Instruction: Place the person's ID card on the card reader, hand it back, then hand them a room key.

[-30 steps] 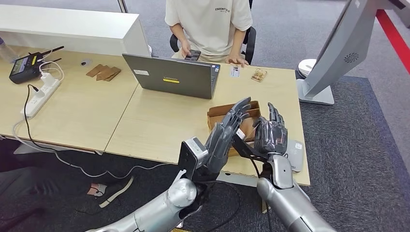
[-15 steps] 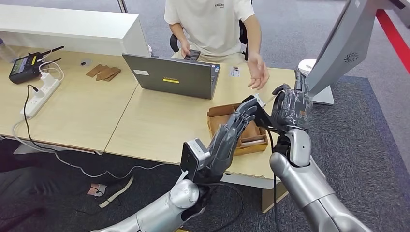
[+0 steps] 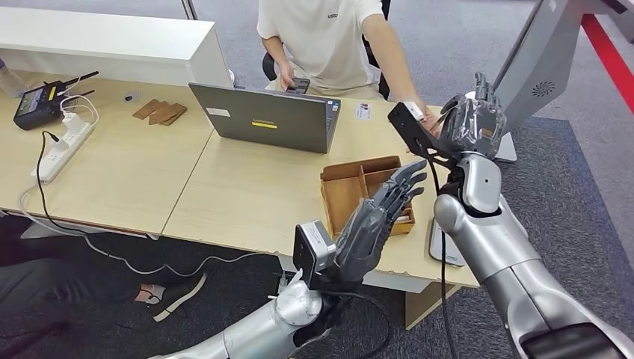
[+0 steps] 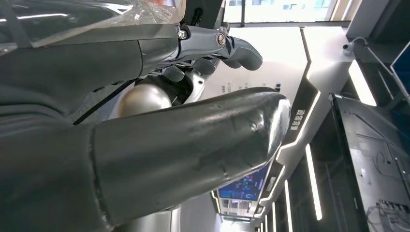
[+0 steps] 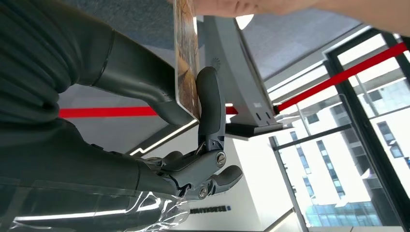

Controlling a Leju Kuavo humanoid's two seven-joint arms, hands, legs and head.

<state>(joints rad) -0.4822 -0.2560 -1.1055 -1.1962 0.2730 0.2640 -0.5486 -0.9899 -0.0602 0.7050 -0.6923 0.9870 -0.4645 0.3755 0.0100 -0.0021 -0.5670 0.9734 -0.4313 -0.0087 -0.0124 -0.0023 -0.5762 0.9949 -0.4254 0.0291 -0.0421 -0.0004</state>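
Observation:
My right hand (image 3: 472, 120) is raised over the table's far right corner, beside the person's outstretched hand (image 3: 425, 118). In the right wrist view it pinches a patterned room key card (image 5: 186, 58) between thumb and a finger (image 5: 209, 106). The person's fingers (image 5: 251, 6) touch the card's far edge. My left hand (image 3: 381, 213) hovers open with spread fingers over the front of the brown wooden card box (image 3: 345, 188). Its thumb (image 4: 183, 145) has nothing against it. A small ID card (image 3: 363, 111) lies on the table by the person. The grey card reader (image 3: 447, 247) sits at the table's front right edge.
An open laptop (image 3: 262, 117) stands between me and the seated person. A grey monitor stand (image 3: 523, 67) rises just right of my right hand. At the far left lie a power strip (image 3: 63, 149), a black handheld device (image 3: 37, 105) and wooden pieces (image 3: 158, 112).
My right hand rose from the wooden box up and to the right with the card. The person's hand reached out to meet it. My left hand moved slightly.

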